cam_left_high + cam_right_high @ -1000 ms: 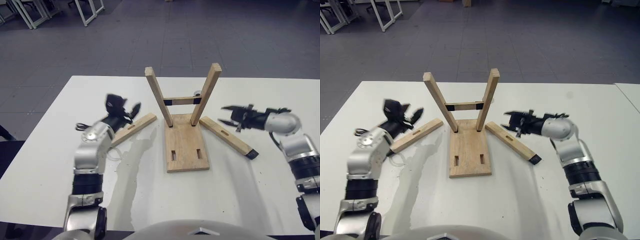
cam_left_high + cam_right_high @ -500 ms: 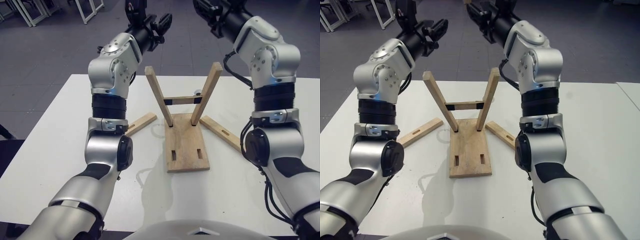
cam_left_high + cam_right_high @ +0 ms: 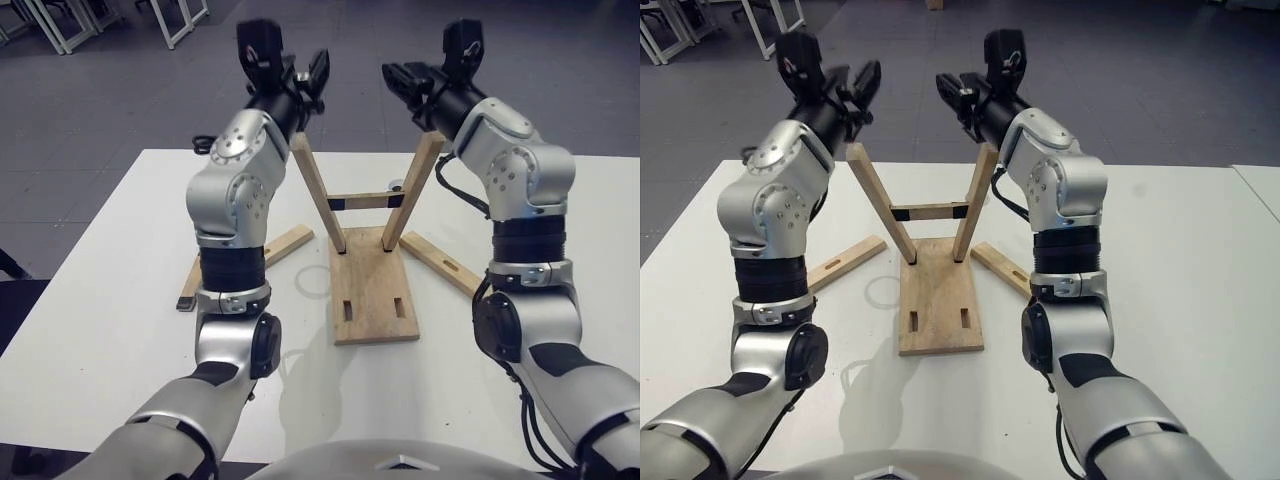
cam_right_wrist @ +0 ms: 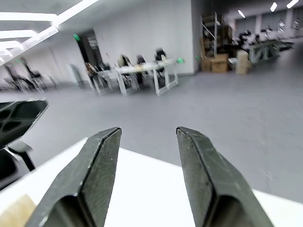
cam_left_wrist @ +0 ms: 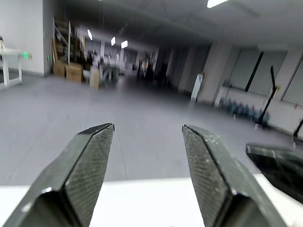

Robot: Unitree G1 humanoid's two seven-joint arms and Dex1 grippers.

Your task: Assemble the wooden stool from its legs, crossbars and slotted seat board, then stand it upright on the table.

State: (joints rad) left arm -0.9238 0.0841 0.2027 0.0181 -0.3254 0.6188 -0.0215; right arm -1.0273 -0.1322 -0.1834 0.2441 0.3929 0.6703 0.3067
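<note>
I've got left tool and right tool partly open, half-built stool and loose legs on the desk beneath.

Matt wooden stool; textured fingers

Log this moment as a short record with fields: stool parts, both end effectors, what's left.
Seat board: flat on the table, two near slots empty
Fitted: two legs standing at its far end, joined by a crossbar
Loose: one leg lying at the board's left, another at its right
Left end effector: raised, open, empty
Right end effector: raised, open, empty
Stool: not yet complete
</note>
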